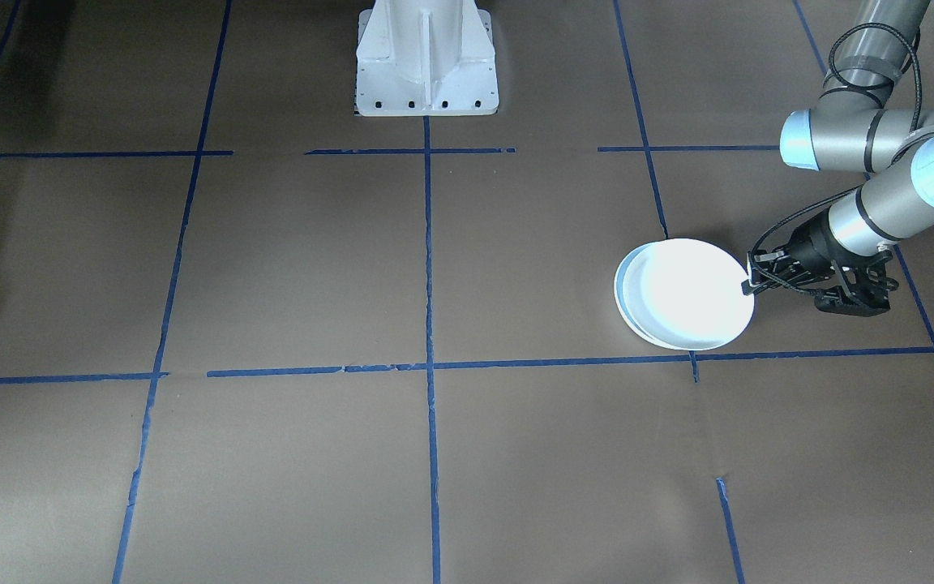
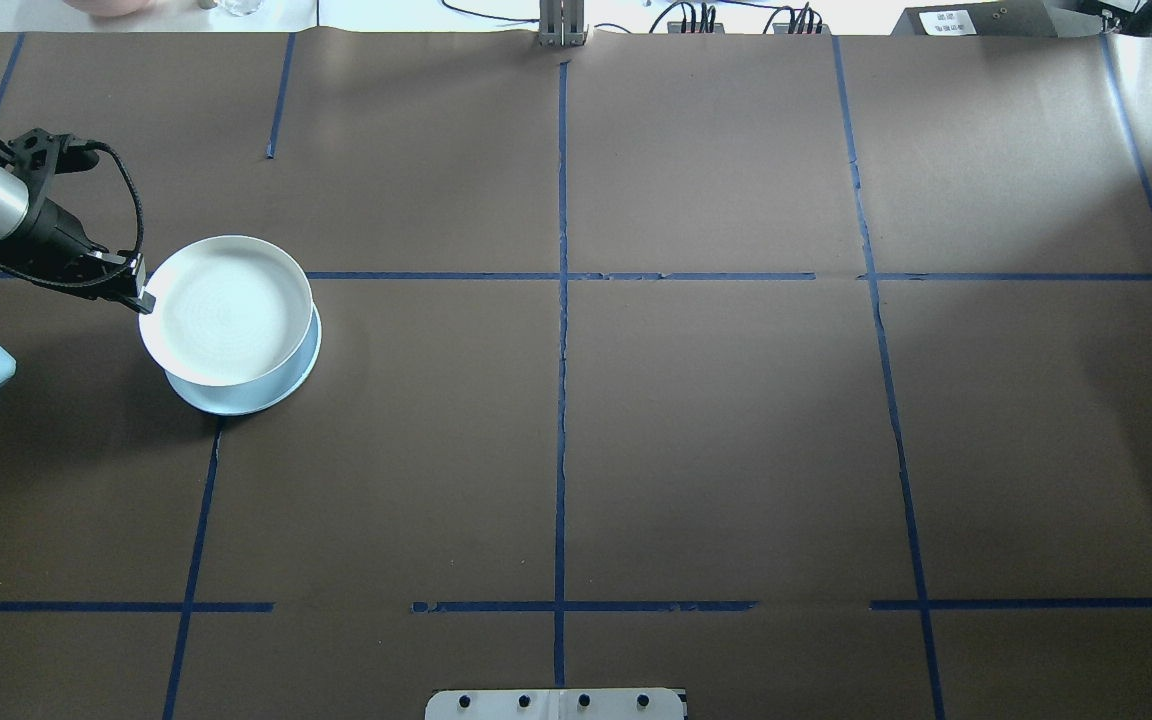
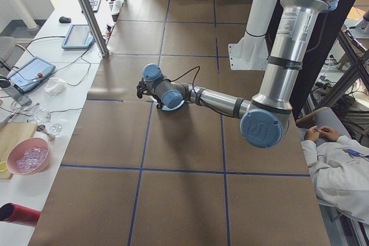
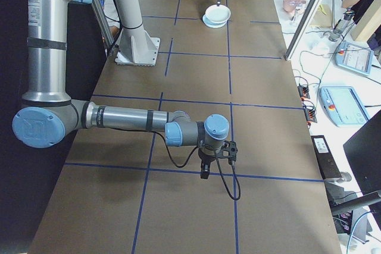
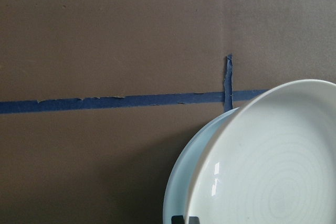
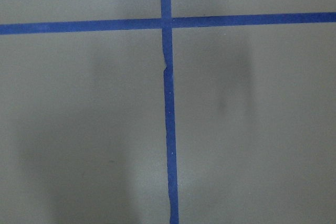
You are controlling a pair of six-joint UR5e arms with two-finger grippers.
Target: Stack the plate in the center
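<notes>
A: Overhead view, far left first. What's there?

B: Left hand [image 2: 141, 292] at mid-left of the frame, pinched onto the left rim of a white plate [image 2: 226, 323]. The plate is tilted and sits over a pale blue plate [image 2: 281, 385], which peeks out as a crescent at the lower right.

A: Both plates touching?

B: Cannot tell. In the left wrist view the white plate [image 5: 273, 166] fills the lower right corner and the pale blue plate [image 5: 197, 150] shows as a thin band along its upper left edge. Whether they meet is hidden.

A: Position on the counter [image 2: 716, 430]?

B: Left third of the overhead frame, just below the upper horizontal line of blue tape [image 2: 436, 276]. Well away from the middle crossing. In the front-facing view the pair appears right of centre, the white plate [image 1: 690, 294] glaring bright, with the left hand [image 1: 751, 284] at its right rim.

A: Further right?

B: Bare brown paper and tape grid in the overhead.

A: The right hand?

B: Only the right side view shows it: right hand [image 4: 204, 171] at lower centre, pointing down, close above the counter near a tape line. Wide or narrow, cannot tell. Its wrist camera shows only a tape crossing.
</notes>
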